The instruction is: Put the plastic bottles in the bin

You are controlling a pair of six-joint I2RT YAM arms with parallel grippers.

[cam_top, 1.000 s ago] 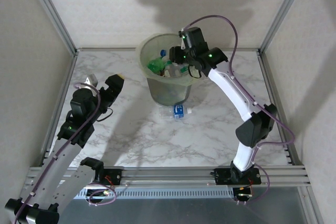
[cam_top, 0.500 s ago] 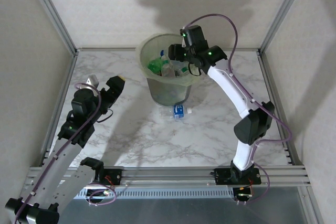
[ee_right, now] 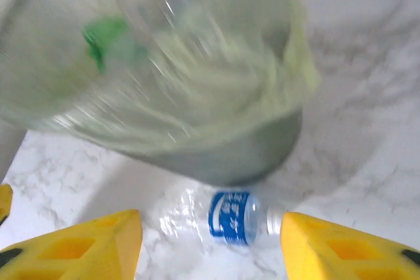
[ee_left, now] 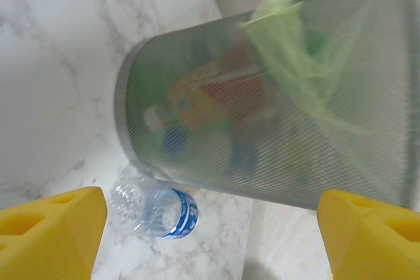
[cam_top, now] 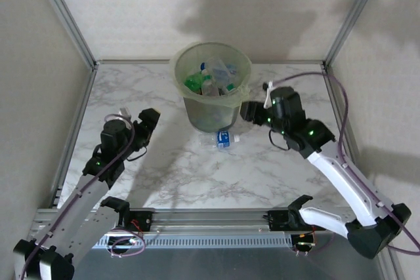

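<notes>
You've got one crushed clear blue-labelled plastic bottle (cam_top: pixel 224 138) lying on the white marble-patterned tabletop (cam_top: pixel 164 162), just beside the near foot of the round pale-green bin (cam_top: pixel 203 113). The bin stands centre-far before pale walls (cam_top: pixel 131 4) with more bottles (cam_top: pixel 213 78) inside. Left gripper (ee_left: pixel 211 227) and right gripper (ee_right: pixel 210 240) flank it, both with jaws spread and empty.

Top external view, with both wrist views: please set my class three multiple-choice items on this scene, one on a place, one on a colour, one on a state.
1. Where is the loose bottle?
A on the table at the foot of the bin; B inside the bin; C balanced on the bin's rim.
2. Its label is:
A orange; B blue; C green.
3. The right hand is:
A shut on a bottle; B open and empty; C down inside the bin.
Answers: 1 A, it lies on the marble before the bin; 2 B, a blue band shows in both wrist views; 3 B, its fingers stand apart, nothing between.
</notes>
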